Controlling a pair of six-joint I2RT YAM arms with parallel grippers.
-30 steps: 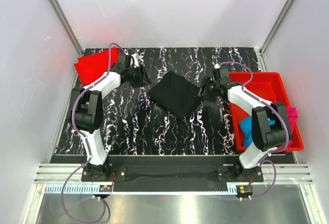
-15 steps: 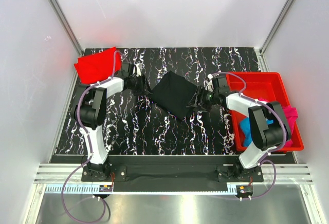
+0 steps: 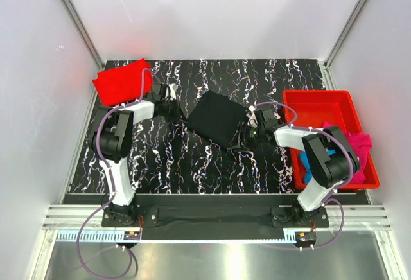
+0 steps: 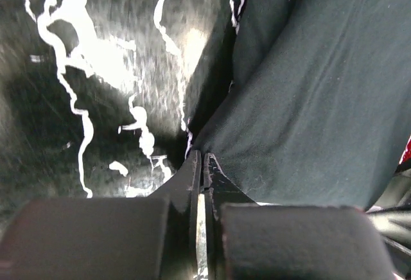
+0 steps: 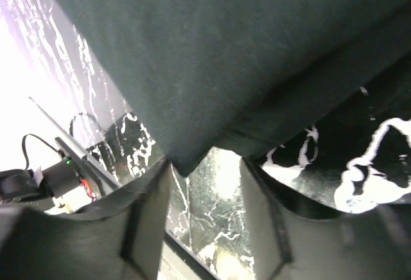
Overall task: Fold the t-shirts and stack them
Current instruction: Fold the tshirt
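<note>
While our left end effector sits clenched on one corner of the black t-shirt, lying mid-frame on the table, our right end effector gapes around the opposite corner; we'd pinch fully before lifting both.

Looks like a robotics lab cell to us: plain white panels in aluminium framing close off the space beyond the left gripper and right gripper, a black marbled table sits under them, slotted rails behind.
</note>
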